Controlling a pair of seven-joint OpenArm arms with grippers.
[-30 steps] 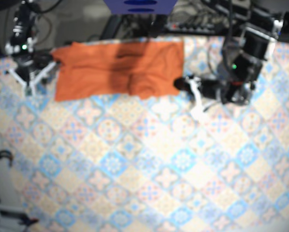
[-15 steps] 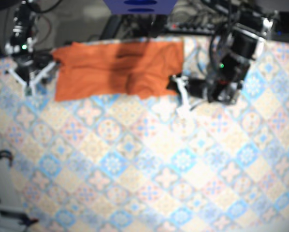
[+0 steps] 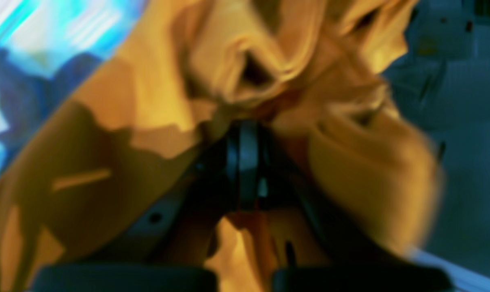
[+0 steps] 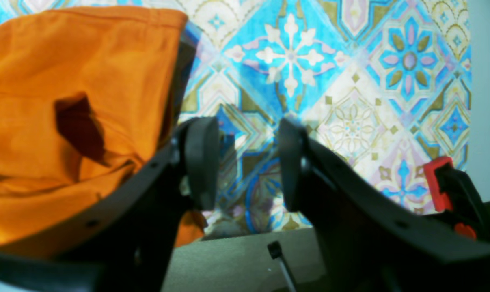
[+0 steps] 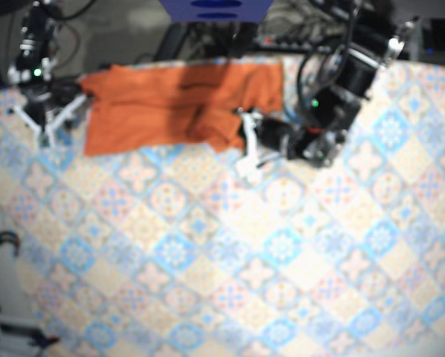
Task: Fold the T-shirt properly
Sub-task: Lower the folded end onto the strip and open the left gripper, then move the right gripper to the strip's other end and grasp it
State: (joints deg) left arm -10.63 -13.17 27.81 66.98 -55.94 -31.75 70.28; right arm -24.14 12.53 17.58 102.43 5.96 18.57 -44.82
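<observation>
- Right arm [image 5: 30, 52]: in the base view it stands off the T-shirt's [image 5: 155, 108] left edge. That view is too soft to show how its fingers are set.
- Right hand [image 4: 248, 162]: only the right wrist view shows it released, the two dark fingers apart with bare desk pattern in the gap. The T-shirt lies just beside one finger [image 4: 200, 162], and contact cannot be told.
- Red clip [image 4: 441, 182]: seen in the right wrist view, on the side of the right hand away from the T-shirt.
- T-shirt: orange, lying flat along the far edge of the desk [image 5: 207, 245]. Its lower right corner is bunched and drawn inward.
- Left hand [image 3: 247, 142]: at the T-shirt's bunched lower right corner. The left wrist view, heavily blurred, shows it clenched on the orange cloth, which is gathered in folds around the dark pads. The base view shows only the arm there.
- Desk: covered in a tile print of blue, cream and pink.
- Blue object [image 5: 215, 9]: off the desk, beyond the T-shirt's far edge.
- Cables [image 5: 297, 37]: dark tangle beyond the T-shirt's far right corner.
- Cable loop [image 5: 3, 245]: black, at the desk's left edge, well apart from the T-shirt.
</observation>
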